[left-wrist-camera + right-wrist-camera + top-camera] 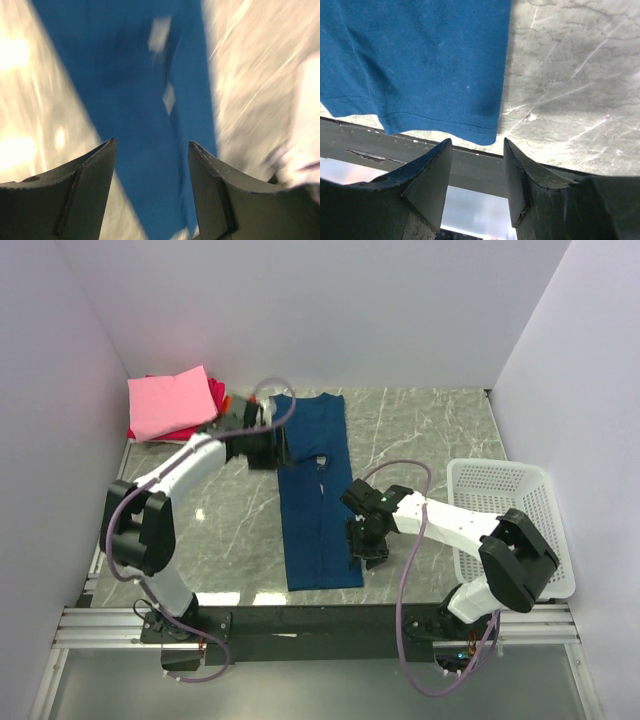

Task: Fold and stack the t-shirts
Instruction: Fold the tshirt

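Note:
The dark blue t-shirt [314, 495] lies folded into a long narrow strip down the middle of the table; bits of its white print show through the gap in the middle. It shows blurred in the left wrist view [145, 100] and its hem corner shows in the right wrist view [420, 60]. My left gripper [272, 445] is open and empty at the strip's far left edge. My right gripper [366, 548] is open and empty beside the strip's near right edge. A folded pink t-shirt [170, 402] lies on top of magenta-red [165, 434] and orange [225, 400] ones at the far left corner.
A white mesh basket [510, 520] stands at the right edge of the marble table [420, 440]. The right arm's forearm crosses in front of it. White walls close the left, back and right sides. The table's black front rail [470, 167] lies just below the right gripper.

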Motion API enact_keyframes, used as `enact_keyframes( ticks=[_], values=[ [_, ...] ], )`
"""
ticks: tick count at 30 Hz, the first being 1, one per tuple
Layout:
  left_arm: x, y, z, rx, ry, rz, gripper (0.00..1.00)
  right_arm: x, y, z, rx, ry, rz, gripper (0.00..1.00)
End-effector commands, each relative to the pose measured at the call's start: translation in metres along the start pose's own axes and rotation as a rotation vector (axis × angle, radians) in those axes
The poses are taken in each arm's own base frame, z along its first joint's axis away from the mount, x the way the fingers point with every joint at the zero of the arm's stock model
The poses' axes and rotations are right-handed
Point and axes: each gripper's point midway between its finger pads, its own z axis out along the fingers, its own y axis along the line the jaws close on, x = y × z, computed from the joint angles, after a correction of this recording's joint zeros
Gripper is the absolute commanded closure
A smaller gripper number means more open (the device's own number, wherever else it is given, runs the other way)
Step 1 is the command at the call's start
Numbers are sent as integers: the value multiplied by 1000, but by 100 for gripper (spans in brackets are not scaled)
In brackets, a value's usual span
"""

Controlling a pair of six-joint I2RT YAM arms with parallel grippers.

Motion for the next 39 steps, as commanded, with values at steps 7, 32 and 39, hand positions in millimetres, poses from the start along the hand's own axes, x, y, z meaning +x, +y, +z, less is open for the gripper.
enact_keyframes(
  ticks=[7,32,39],
  values=[
    [174,26,-36,-83,371,-123,36,21,-2,10,-63,7,-14,47],
    [300,1,-34,-114,645,-150,38,20,-9,32,-52,4,-77,51],
    [306,6,-35,-150,634,-166,41,22,-11,34,-49,12,-78,51]
  ],
)
